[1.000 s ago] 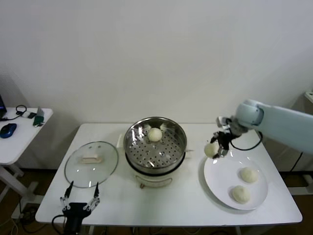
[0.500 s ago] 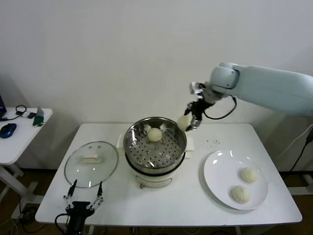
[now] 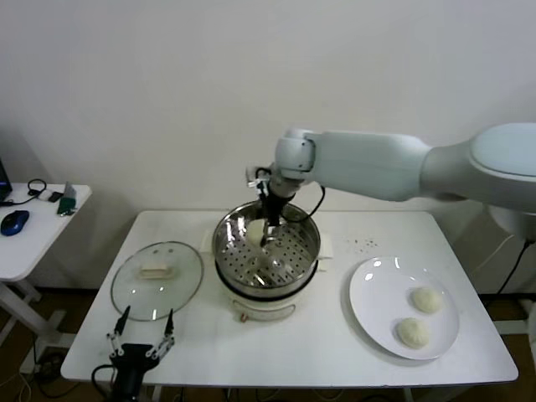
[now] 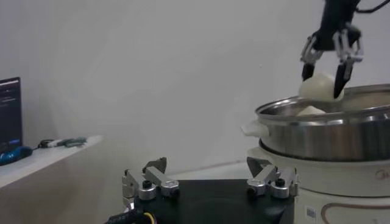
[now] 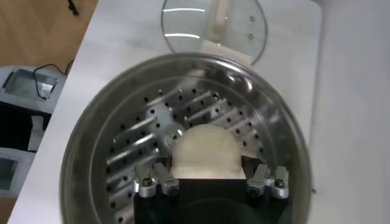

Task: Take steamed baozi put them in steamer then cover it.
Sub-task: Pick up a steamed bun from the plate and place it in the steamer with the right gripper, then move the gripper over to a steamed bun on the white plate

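Observation:
The steel steamer (image 3: 289, 280) stands mid-table on its white base. My right gripper (image 3: 268, 233) reaches down into it from behind, shut on a cream-white baozi (image 5: 206, 152) just above the perforated tray (image 5: 131, 152). In the left wrist view the held baozi (image 4: 320, 86) hangs at rim height, with the top of another baozi (image 4: 311, 111) showing just below it inside the steamer (image 4: 323, 137). Two more baozi (image 3: 425, 299) (image 3: 411, 332) lie on the white plate (image 3: 381, 293). The glass cover (image 3: 157, 280) lies flat to the steamer's left. My left gripper (image 3: 140, 342) is open and empty at the table's front edge.
A small side table (image 3: 33, 230) with a blue mouse, cables and small items stands far left. A white wall runs close behind the table. Bare tabletop lies in front of the steamer and between it and the plate.
My right arm has swung left from above the plate to over the steamer, carrying a baozi, and raised it on the way. The left gripper has stayed put.

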You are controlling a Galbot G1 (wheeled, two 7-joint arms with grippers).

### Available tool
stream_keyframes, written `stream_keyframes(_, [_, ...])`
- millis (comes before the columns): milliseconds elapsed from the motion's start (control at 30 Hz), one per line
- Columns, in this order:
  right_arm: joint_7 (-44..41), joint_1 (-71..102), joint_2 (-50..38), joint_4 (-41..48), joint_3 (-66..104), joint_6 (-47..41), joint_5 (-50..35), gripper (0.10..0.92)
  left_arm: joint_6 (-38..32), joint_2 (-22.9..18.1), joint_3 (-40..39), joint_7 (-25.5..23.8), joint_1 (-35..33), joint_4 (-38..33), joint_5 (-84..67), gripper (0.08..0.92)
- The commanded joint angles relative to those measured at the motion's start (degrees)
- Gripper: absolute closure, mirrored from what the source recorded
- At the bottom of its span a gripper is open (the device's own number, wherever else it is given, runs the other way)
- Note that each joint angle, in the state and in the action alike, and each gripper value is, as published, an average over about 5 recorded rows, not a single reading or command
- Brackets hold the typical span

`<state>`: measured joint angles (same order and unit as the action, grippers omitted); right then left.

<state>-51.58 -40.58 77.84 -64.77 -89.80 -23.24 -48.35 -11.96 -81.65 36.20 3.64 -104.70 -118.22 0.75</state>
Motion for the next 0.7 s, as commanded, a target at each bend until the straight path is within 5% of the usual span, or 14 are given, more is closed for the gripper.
stream_keyframes(33, [0.4, 5.5, 7.8, 4.4, -0.2, -0.4, 0.4, 0.287, 0.1, 0.2, 0.1, 0.0, 0.1, 0.1, -0.3, 0.177])
stream_keyframes(400, [-0.4, 7.4, 8.0, 6.6, -0.4, 0.4, 3.4, 0.285, 0.2, 0.1, 0.2, 0.0, 0.6, 0.7, -0.5, 0.177])
stream_keyframes(700, [-0.8, 6.8, 7.2, 6.3, 0.7, -0.6, 3.6, 0.204, 0.4, 0.0, 0.1, 0.0, 1.0, 0.7, -0.4, 0.177])
